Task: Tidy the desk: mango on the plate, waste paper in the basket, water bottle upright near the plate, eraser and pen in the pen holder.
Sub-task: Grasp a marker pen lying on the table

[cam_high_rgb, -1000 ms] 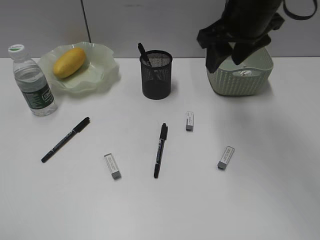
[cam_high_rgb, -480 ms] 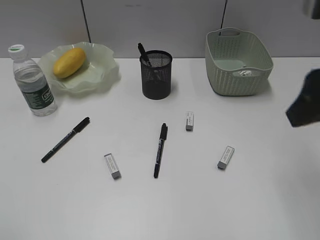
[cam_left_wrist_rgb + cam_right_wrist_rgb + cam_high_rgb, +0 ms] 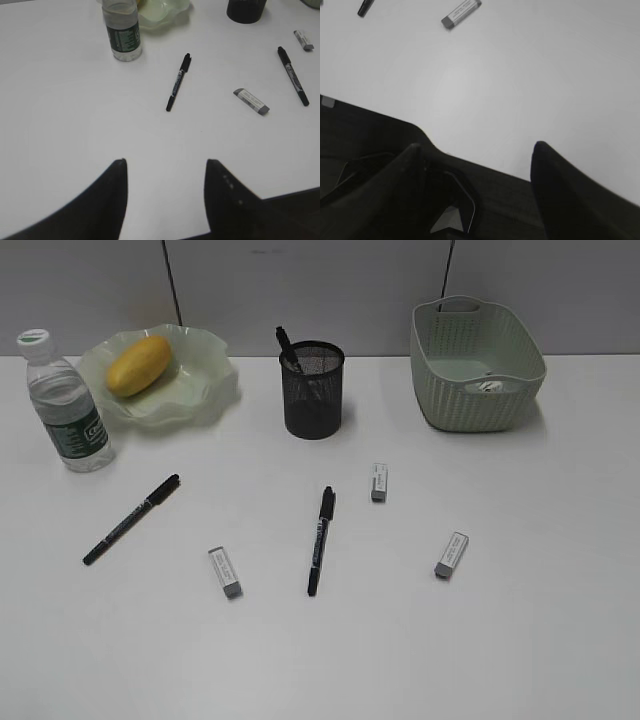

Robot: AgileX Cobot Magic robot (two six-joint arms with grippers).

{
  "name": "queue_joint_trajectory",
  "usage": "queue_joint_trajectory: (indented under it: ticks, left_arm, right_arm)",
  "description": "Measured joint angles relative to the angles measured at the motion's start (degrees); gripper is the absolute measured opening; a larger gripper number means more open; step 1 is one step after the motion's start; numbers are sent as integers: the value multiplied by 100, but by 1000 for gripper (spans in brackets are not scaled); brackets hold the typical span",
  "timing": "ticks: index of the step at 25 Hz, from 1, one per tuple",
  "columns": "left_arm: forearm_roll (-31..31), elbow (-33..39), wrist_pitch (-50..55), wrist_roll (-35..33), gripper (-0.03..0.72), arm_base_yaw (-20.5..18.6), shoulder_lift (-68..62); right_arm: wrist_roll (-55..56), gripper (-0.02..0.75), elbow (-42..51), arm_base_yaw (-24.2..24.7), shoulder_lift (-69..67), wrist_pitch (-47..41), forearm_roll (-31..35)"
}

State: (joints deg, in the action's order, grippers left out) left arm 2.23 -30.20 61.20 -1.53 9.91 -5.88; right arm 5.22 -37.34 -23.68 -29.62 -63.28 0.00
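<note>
Your water bottle (image 3: 65, 404) stood upright beside the plate (image 3: 205, 380), its green label unreadable. The middle pen (image 3: 320, 540) pointed toward the pen holder (image 3: 313, 389). Your left gripper (image 3: 165, 172) and right gripper (image 3: 477, 155) both gaped empty.

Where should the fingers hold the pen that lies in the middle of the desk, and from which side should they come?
Grip the middle pen at mid-barrel, coming straight down from above, fingers closing across its width. It lies flat, almost lengthwise toward the pen holder, with bare desk on both sides.

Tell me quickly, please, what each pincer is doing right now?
Left pincer: open, holding nothing.
Right pincer: open, holding nothing.
</note>
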Motion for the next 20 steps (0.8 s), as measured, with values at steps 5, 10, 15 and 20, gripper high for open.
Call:
queue_joint_trajectory:
  ticks: [5,10,15,20]
  left_arm:
    - [0,0,0,0,381,0,0]
    - [0,0,0,0,381,0,0]
    - [0,0,0,0,381,0,0]
    - [0,0,0,0,381,0,0]
  right_arm:
    - [11,563,43,0,1085,-13,-198]
    - [17,564,143,0,1859,51,-366]
    - [17,564,497,0,2352,56,-402]
    - [25,564,734,0,2415,100,-404]
